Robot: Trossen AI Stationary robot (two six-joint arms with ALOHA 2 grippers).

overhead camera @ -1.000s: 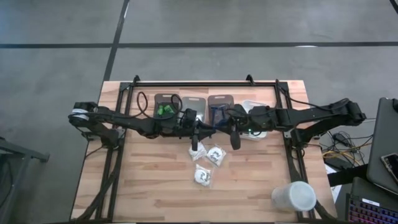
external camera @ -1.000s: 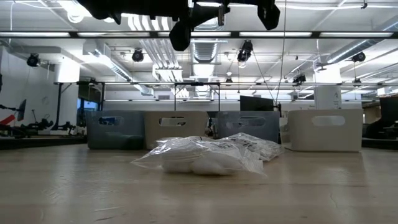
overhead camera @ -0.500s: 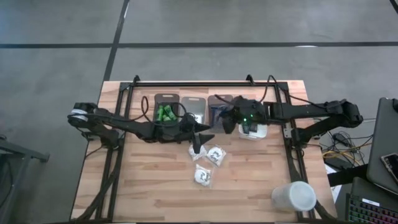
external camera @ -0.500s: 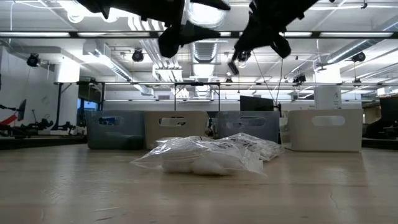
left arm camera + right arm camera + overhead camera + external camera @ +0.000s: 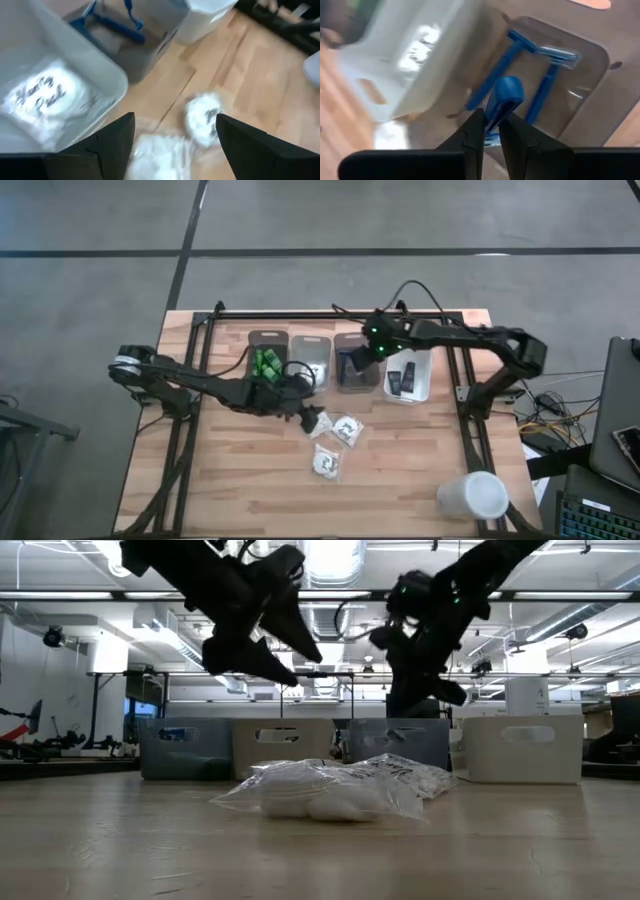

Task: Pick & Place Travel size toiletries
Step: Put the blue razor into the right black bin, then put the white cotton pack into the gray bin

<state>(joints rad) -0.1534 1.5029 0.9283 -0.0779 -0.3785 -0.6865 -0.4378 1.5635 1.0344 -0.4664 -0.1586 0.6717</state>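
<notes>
Four bins stand in a row at the table's far side. In the grey bin (image 5: 352,350) lie two blue razors (image 5: 540,75). My right gripper (image 5: 491,132) hangs over this bin, shut on a third blue razor (image 5: 504,97). The clear bin (image 5: 100,75) holds one white packet (image 5: 40,97). Three more white packets (image 5: 347,428) lie on the wood near the table's middle. My left gripper (image 5: 172,145) hovers open just above them, at the leftmost packet (image 5: 318,420), touching nothing. My right gripper pinches the blue razor between its two fingers, on the part just behind its rounded end (image 5: 496,114). That end (image 5: 507,89) sticks out past the fingertips. The fingers come from above, slanting down. The razor is lifted clear above the grey bin.
A grey bin with green bottles (image 5: 266,363) stands at the row's left end, a white bin with black tubes (image 5: 408,377) at its right end. A large white cup (image 5: 472,496) lies at the near right corner. A black frame rail (image 5: 330,313) runs along the far edge.
My right gripper has carried the razor from over the packets toward the far edge and a little left, and now hangs lower over the grey razor bin. My left gripper has opened and come down toward the packets on the table.
</notes>
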